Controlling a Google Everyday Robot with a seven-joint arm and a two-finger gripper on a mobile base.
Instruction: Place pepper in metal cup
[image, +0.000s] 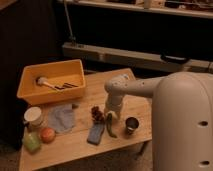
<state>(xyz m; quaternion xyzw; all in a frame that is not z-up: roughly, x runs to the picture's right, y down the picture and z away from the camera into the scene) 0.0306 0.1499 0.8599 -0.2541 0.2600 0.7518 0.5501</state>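
While end effector (111, 116) grips pepper (110, 128) upright, metal cup (131, 124) just beside, near table (75, 146) edge.

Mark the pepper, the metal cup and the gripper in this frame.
pepper (110, 128): camera view, middle of the dark green pod.
metal cup (131, 127): camera view, on its steel side wall.
gripper (110, 116): camera view, at its tip, right over the pepper's upper end.

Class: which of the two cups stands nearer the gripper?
The shiny metal cup near the right edge; the gripper is just left of it, over the pepper. The white mug stands far left.
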